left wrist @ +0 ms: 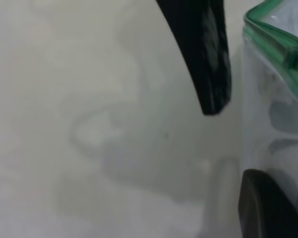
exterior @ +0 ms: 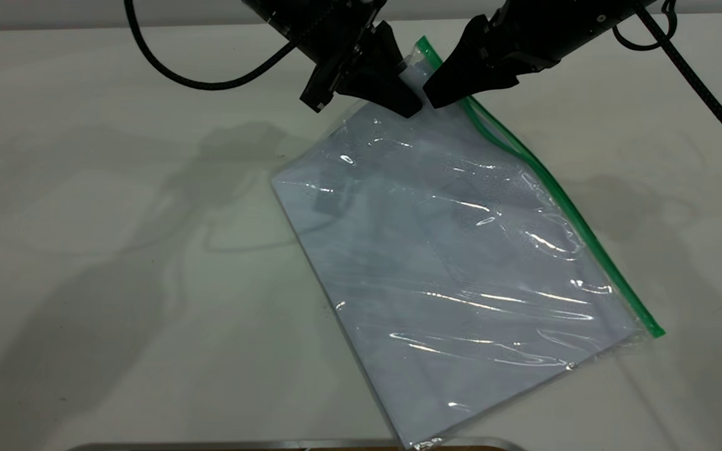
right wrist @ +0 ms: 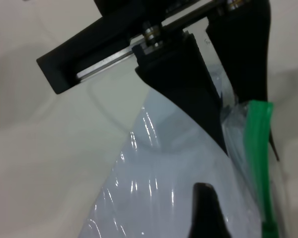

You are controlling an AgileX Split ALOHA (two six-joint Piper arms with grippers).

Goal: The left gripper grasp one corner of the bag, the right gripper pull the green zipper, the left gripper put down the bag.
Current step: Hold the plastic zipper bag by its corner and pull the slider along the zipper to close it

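The bag (exterior: 461, 250), thin, floppy and probably slippery, lies on the counter (exterior: 116, 250) with its far corner (exterior: 420, 53) lifted in the clamped left claw (exterior: 408, 94), right claw (exterior: 439, 94) spread beside the green zipper (exterior: 561, 200).

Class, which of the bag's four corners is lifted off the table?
The far corner of the bag, at the green zipper's upper end, between both pincers; the others lie flat.

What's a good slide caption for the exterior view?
Left gripper and right gripper meet at the raised green-edged corner of the bag.
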